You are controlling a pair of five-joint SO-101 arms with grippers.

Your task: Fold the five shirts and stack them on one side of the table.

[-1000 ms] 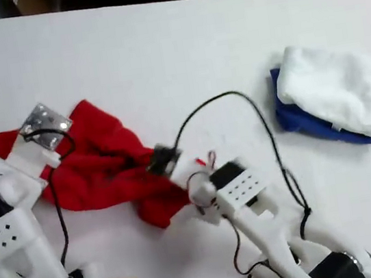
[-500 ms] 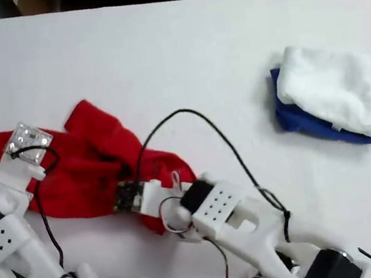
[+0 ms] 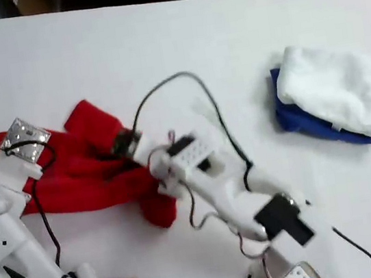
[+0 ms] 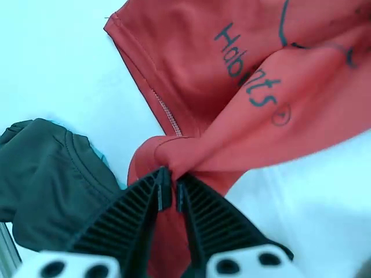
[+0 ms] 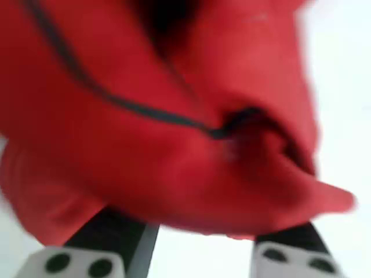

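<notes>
Crumpled smooth red shirt (image 3: 84, 177) on white table (image 3: 158, 46), near left. Left gripper (image 4: 168, 188): ribbed black fingers pinching bunched red fold. Right gripper (image 5: 197, 240): fingers spread, red cloth draped across. Far right: fluffy white shirt (image 3: 334, 90) folded atop blue shirt (image 3: 300, 120).

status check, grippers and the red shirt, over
Left gripper shut on red shirt edge. Right gripper open over same shirt, crumpled, unfolded. White shirt stacked on blue shirt, apart. Dark shirt beside left pinch.

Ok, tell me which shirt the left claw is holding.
The red shirt, the crumpled one; the white shirt lies stacked on the blue shirt, well apart.
</notes>
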